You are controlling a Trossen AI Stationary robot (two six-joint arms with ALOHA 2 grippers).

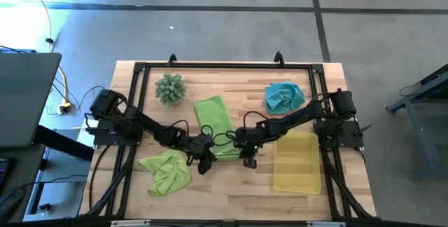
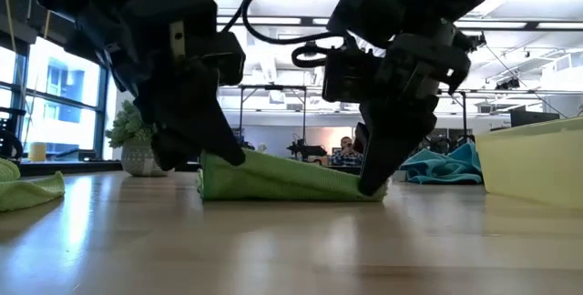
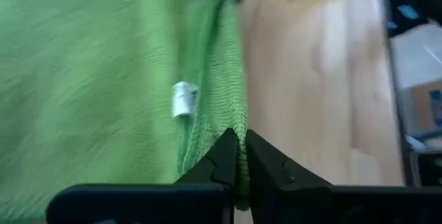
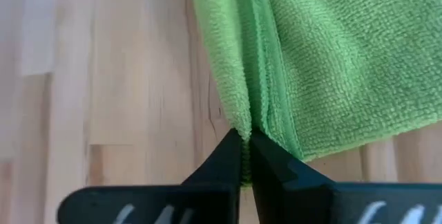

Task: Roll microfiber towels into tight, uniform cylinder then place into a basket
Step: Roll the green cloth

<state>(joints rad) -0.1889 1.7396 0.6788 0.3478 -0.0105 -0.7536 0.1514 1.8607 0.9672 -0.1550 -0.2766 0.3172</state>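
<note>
I have both arms reaching in over the middle of the desk (image 1: 231,192), meeting at the near edge of the lime green towel (image 1: 215,123) that lies flat in the centre. My left end effector (image 3: 239,160) is pinched closed on a fold of that towel's edge; in its wrist view the two dark fingers meet with green cloth squeezed between them, and a small white tag (image 3: 184,100) shows on the fabric just ahead. My right end effector (image 4: 245,151) is likewise closed on the same edge, farther along toward the basket side, with a thin layered fold caught between its fingertips. From the low view the gripped edge is lifted slightly off the wood between the two arms while the rest lies on the desk. The second lime green towel (image 1: 166,172) sits crumpled near the front left, well apart from the grippers. The teal blue towel (image 1: 284,95) is bunched at the back right. The yellow basket (image 1: 297,178) rests front right, just beside the right arm. A potted green succulent (image 1: 170,88) stands at the back left.
</note>
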